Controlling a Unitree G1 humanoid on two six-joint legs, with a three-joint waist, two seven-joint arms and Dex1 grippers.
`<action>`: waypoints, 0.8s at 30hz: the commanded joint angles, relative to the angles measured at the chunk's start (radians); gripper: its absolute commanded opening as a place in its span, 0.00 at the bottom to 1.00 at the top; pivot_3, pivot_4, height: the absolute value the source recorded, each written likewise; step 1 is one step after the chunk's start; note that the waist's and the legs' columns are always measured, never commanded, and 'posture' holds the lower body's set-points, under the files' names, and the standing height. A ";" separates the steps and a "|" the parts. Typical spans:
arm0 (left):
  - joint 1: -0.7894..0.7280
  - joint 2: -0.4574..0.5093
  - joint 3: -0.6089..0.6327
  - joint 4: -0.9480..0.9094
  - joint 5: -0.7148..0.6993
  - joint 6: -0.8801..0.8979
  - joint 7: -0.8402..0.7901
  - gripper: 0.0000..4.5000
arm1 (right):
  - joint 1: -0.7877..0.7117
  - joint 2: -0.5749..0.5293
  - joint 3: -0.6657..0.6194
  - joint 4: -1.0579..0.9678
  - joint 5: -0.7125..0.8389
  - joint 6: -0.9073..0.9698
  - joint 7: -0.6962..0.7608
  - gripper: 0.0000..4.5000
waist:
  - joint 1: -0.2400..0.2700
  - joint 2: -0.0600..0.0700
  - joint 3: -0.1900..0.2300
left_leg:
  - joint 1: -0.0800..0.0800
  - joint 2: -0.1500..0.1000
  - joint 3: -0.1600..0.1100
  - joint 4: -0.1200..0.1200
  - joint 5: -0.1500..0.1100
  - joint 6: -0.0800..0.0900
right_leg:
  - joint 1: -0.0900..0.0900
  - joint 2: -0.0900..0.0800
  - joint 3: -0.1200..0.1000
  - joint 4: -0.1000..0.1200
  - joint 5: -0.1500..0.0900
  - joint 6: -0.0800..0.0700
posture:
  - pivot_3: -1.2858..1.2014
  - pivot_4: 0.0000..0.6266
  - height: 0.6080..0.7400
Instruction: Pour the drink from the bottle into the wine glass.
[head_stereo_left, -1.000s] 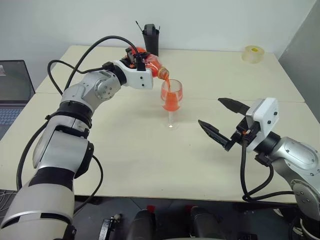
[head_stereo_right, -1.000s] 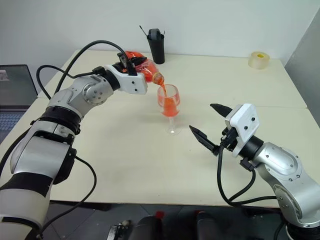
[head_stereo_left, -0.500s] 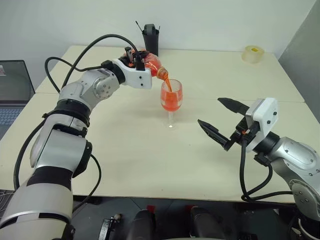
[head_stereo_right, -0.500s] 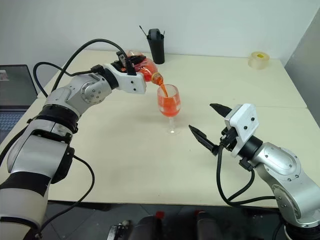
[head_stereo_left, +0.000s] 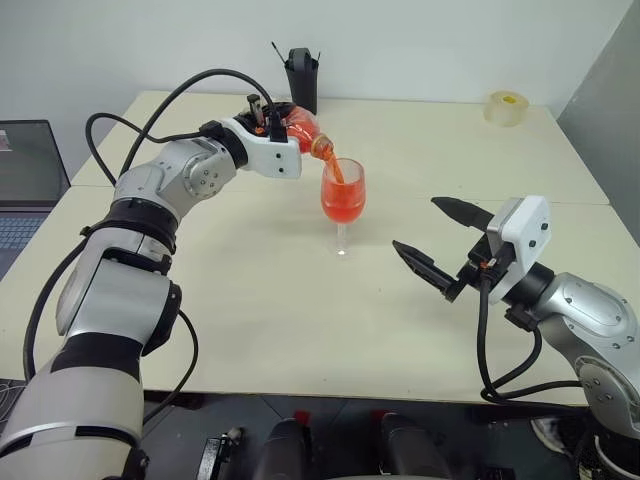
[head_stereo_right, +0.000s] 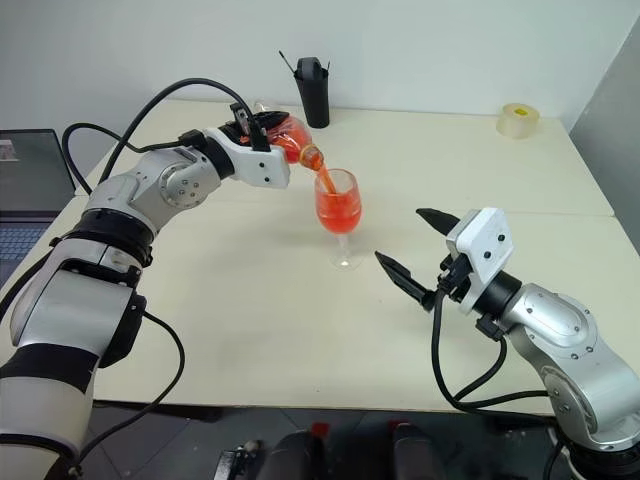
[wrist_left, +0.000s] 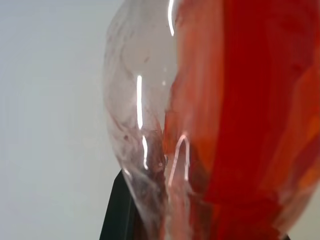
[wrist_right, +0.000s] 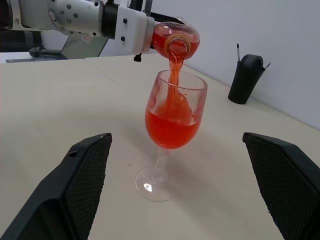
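I've got the left gripper (head_stereo_left: 285, 130) clamped tight on the bottle (head_stereo_left: 303, 128), holding it tipped over with the neck angled down toward the wine glass (head_stereo_left: 342, 203). The drink (wrist_right: 170, 125) runs in a thin red stream from the bottle mouth into the bowl, which is about half full; red liquid also sits in the bottle body, seen close up in the left wrist view. The glass stands upright on its foot near the middle of the table (head_stereo_left: 250, 300), a bit toward the far edge, on the cream top. The bottle mouth is just above the glass rim; I cannot tell if it touches. My right gripper (head_stereo_left: 438, 245) hangs above the table toward the right edge, well apart from the glass, its two fingers (wrist_right: 82, 185) spread wide and holding nothing, pointing toward the glass. A black cup-shaped holder (head_stereo_left: 301, 75) stands at the far edge, behind the bottle. A roll of tape (head_stereo_left: 506, 107) lies near the far right corner. A laptop (head_stereo_left: 25, 190) sits off the left edge.
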 joint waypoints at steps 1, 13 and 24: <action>-0.021 -0.001 0.059 -0.011 -0.081 0.003 -0.028 0.16 | -0.020 0.008 -0.003 -0.009 -0.002 -0.025 0.001 1.00 | 0.000 0.000 0.000 | 0.000 0.000 0.000 0.000 0.000 0.000 | 0.000 0.000 0.000 0.000 0.000 0.000 | 0.52 0.24 1.00; 0.088 -0.070 0.236 -0.081 -0.406 0.122 -0.313 0.16 | -0.052 0.010 -0.015 -0.005 0.035 -0.004 0.009 1.00 | -0.003 0.000 0.000 | 0.000 0.001 0.000 0.000 0.000 0.000 | 0.000 0.000 0.000 0.000 0.000 0.000 | 0.52 0.24 1.00; 0.471 -0.144 0.635 -0.475 -0.856 0.792 -0.291 0.16 | -0.417 -0.028 0.037 0.062 0.354 0.397 -0.038 1.00 | -0.023 0.000 -0.001 | 0.002 0.006 -0.004 0.001 0.000 0.000 | 0.000 -0.003 0.001 0.004 0.000 0.000 | 0.52 0.24 1.00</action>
